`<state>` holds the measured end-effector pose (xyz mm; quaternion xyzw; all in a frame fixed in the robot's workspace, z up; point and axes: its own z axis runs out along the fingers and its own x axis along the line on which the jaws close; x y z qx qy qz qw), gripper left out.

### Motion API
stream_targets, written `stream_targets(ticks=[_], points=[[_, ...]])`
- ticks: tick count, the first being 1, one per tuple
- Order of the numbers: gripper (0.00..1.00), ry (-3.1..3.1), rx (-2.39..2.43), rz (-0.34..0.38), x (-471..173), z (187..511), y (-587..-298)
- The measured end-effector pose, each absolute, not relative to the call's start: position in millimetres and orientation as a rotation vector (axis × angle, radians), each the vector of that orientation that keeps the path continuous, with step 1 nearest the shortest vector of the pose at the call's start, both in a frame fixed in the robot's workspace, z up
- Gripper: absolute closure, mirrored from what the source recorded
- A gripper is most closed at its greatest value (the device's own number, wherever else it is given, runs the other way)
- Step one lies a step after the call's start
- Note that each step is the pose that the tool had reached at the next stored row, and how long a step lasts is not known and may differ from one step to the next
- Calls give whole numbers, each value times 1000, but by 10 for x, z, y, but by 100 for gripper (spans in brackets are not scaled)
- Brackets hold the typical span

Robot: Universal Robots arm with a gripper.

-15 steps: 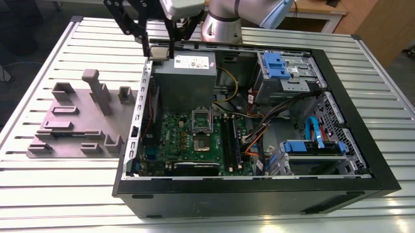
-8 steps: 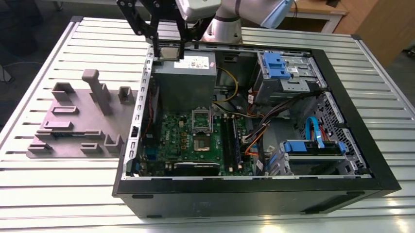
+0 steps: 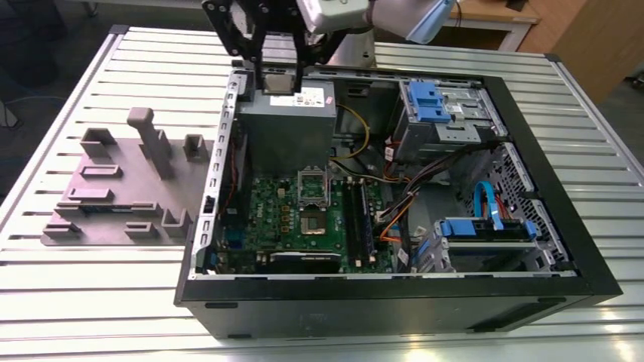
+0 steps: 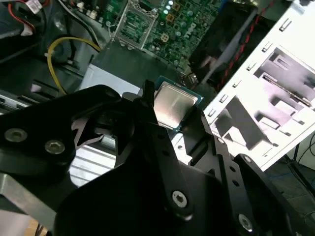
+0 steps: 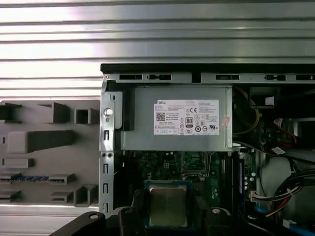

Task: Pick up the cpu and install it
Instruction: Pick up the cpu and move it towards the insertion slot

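The cpu (image 4: 172, 105) is a small square chip with a shiny silver top and a green edge. It is pinched between the black fingers of my gripper (image 4: 173, 112), which is shut on it. In the first wrist view the cpu (image 5: 167, 205) shows against the green motherboard (image 5: 162, 167), still well short of the socket (image 5: 194, 164). In the exterior view my gripper (image 3: 279, 74) holds the cpu (image 3: 279, 81) above the grey power supply (image 3: 286, 121), at the far end of the open computer case (image 3: 403, 290). The open socket (image 3: 315, 219) lies nearer the camera on the motherboard.
A grey fixture tray (image 3: 121, 188) with upright posts lies on the slatted metal table (image 3: 101, 302) at the exterior view's left of the case. Inside the case are drive bays with blue clips (image 3: 438, 102), loose cables (image 3: 403, 196) and a yellow wire (image 4: 59, 49).
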<state>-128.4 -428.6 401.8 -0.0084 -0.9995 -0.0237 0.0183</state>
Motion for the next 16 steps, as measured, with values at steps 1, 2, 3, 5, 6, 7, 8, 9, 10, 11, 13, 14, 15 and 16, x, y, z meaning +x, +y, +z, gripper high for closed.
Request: stream_targets(ticks=[1, 2, 3, 5, 6, 7, 8, 9, 10, 11, 13, 14, 15, 16], points=[[53, -3104, -26, -74, -1245, 4018, -4287], [53, -3104, -26, -74, -1203, 4018, -4287], [53, -3104, -26, -74, -1162, 4018, -4289], [53, -3104, -26, -74, -1102, 4018, -4295], [53, -3103, -27, -73, -1086, 4019, -4302], [53, -3103, -27, -74, -1075, 4019, -4310], [53, -3104, -27, -74, -1068, 4018, -4320], [53, -3104, -28, -74, -1062, 4018, -4333], [53, -3104, -28, -74, -1057, 4019, -4346], [53, -3104, -29, -74, -1052, 4019, -4360], [53, -3104, -30, -74, -1035, 4018, -4381], [53, -3103, -30, -73, -1021, 4019, -4387], [53, -3103, -31, -74, -1001, 4018, -4391], [53, -3104, -31, -74, -977, 4018, -4394]])
